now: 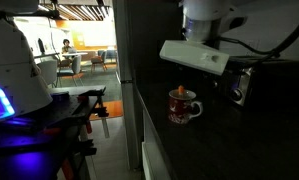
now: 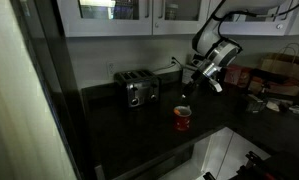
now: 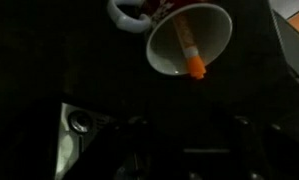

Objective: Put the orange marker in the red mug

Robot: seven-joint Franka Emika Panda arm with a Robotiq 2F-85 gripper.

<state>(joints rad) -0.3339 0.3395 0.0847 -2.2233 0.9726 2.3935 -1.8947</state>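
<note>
Marker stands in mug, leaning on rim. Mug on tabletop, right below tool, w/ gap. Toaster on tabletop, off to tool's side.

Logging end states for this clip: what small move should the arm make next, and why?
Probably a short straight lift away. The orange marker already rests inside the red mug, leaning on its white wall, and in an exterior view the gripper hangs above it, apart from it.
</note>
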